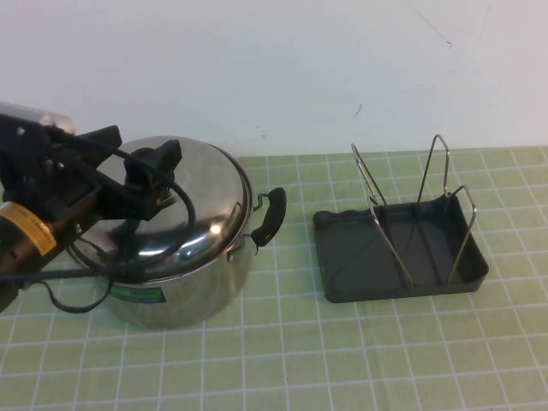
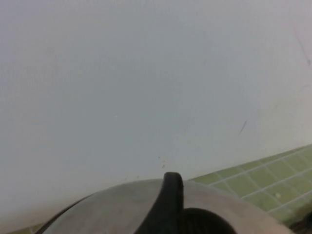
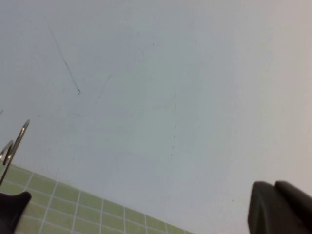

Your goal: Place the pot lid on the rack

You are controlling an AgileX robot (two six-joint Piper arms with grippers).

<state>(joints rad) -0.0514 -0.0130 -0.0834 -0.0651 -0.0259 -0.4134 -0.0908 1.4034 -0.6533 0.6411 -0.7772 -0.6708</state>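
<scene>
The pot lid (image 1: 201,193), shiny and domed, sits on the steel pot (image 1: 184,287) at the left of the table. My left gripper (image 1: 152,175) hangs right over the lid's centre and partly hides the black knob in the high view. In the left wrist view the lid's dome (image 2: 122,204) fills the bottom, and the knob (image 2: 204,224) lies close beside one black finger (image 2: 168,195), with bare lid on its other side; the gripper is open. The rack (image 1: 342,257), a dark grey tray with silver wire loops, stands at the right. My right gripper (image 3: 278,209) is out of the high view.
The pot has a black side handle (image 1: 270,214) pointing at the rack. A black cable (image 1: 77,300) from the left arm trails beside the pot. The white wall runs close behind. One wire loop (image 3: 14,144) of the rack shows in the right wrist view.
</scene>
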